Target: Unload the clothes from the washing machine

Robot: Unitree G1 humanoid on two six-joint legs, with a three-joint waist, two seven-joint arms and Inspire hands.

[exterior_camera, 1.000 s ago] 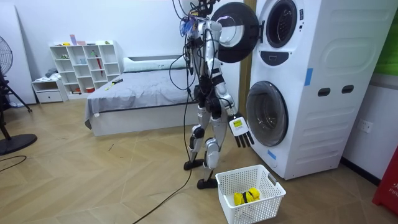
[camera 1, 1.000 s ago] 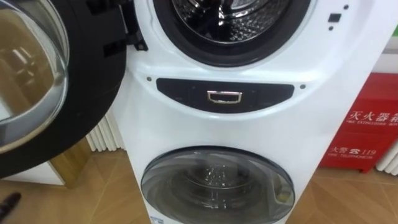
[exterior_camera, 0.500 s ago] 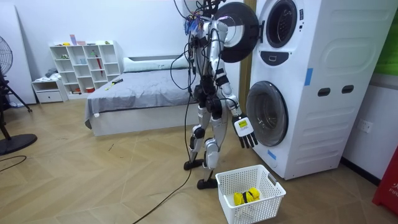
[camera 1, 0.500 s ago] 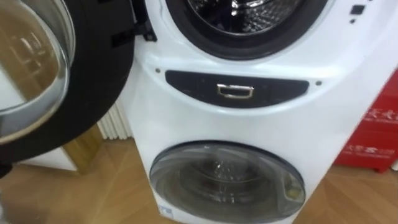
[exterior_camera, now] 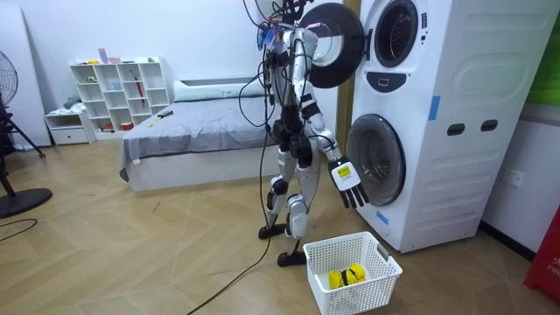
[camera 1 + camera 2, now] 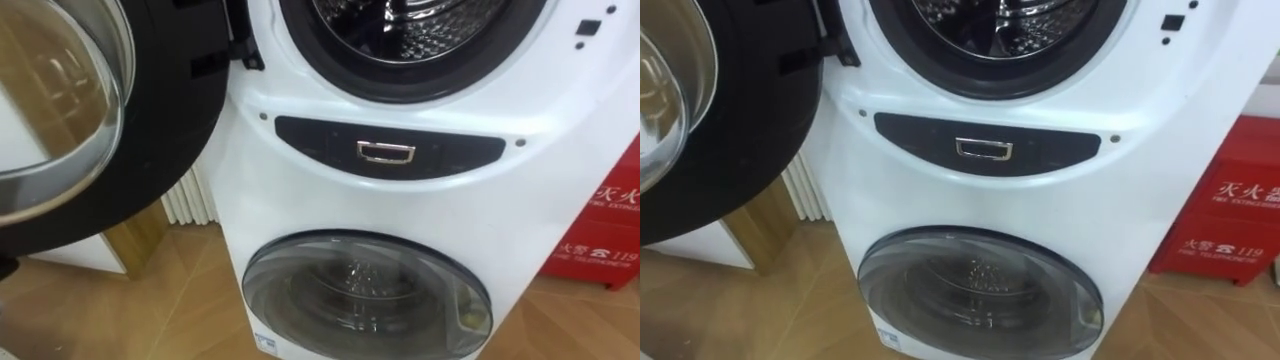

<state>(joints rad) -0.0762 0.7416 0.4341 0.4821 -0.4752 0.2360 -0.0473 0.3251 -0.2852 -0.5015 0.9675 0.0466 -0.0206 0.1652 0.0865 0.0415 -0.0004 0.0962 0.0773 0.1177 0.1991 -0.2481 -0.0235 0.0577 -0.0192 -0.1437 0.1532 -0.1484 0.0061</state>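
right hand: low before the hips in the room view, fingers straight and slightly spread, pointing down, holding nothing; near the lower door, apart from it.
left hand: a dark tip at the edge of the left eye view, under the open door; spread or curled, cannot tell.
upper door: swung wide open to the robot's left, black ring round a glass bowl.
drum: opening unobstructed; the part on show is bare ribbed metal.
clothes: judged to lie deeper in the drum or above the frame's top edge.
washing machine: white stacked unit, dark panel between the two openings; robot stands upright close before it.
basket: white, on the floor by the robot's feet, with a yellow item inside; garment or not, cannot tell.
step in hand: approach, ahead of the reach.
next move calls for: raising a hand well up to the upper opening, clear of the door's edge, into the drum, then closing on cloth.
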